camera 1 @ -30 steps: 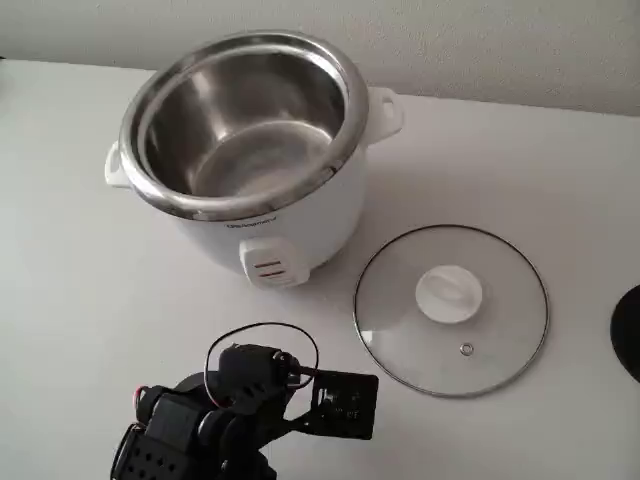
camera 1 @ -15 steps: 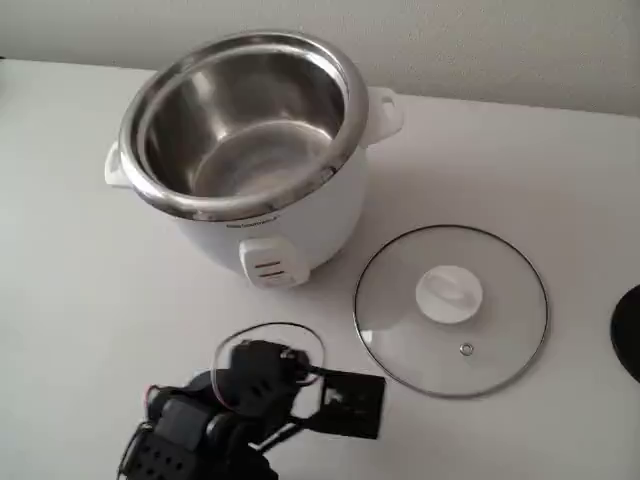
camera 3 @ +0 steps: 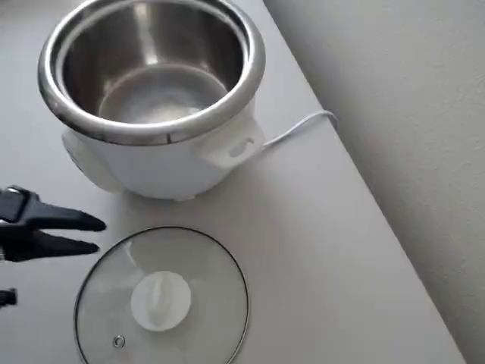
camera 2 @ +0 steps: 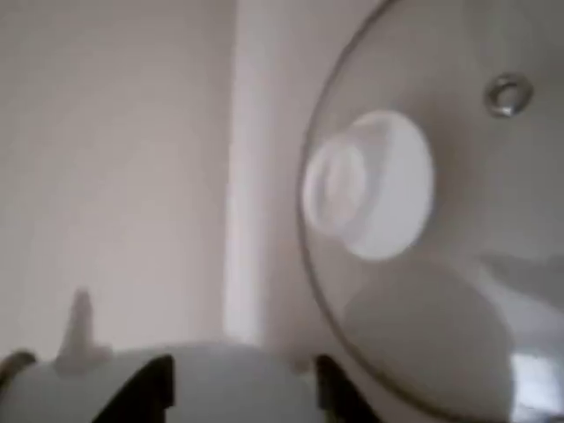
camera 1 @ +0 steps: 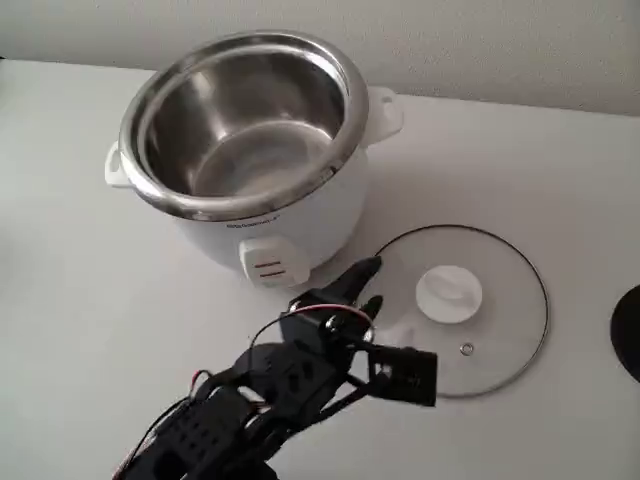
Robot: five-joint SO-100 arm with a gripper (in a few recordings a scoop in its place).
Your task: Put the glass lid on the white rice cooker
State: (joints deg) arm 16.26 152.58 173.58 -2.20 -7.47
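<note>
Lying flat, glass lid (camera 3: 163,299) | just beside claw (camera 3: 95,235) tips | untouched

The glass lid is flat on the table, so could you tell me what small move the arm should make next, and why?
Probably ease the gripper forward and down over the white knob. The glass lid lies flat beside the white rice cooker, whose steel bowl is uncovered. In the overhead view the fingers look slightly parted and sit at the lid's rim, short of the knob, gripping nothing.
</note>
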